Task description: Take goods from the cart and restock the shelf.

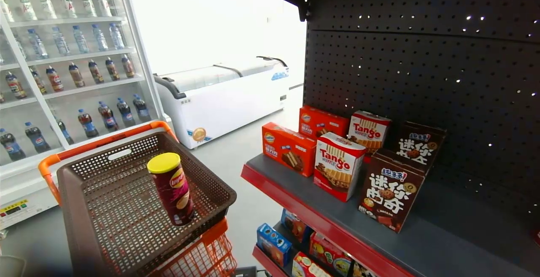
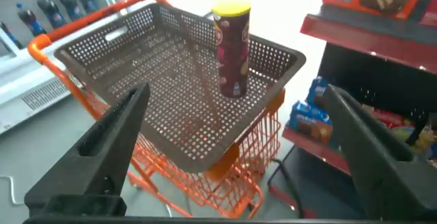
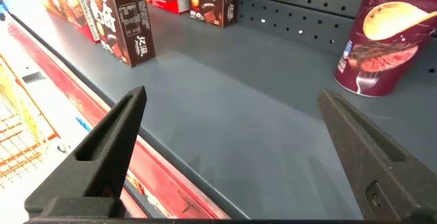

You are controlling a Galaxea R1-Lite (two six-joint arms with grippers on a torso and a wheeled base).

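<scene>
Chip can (image 1: 171,188) upright in basket (image 1: 105,213), boxes (image 1: 337,167) on shelf (image 1: 443,234), left gripper (image 2: 235,93) and right gripper (image 3: 232,95) spread

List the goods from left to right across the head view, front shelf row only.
Can in the cart → orange box → white box → brown box, the boxes all on the shelf.

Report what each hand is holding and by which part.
Nothing is held: left hand open near the cart basket, right hand open over the shelf.
</scene>
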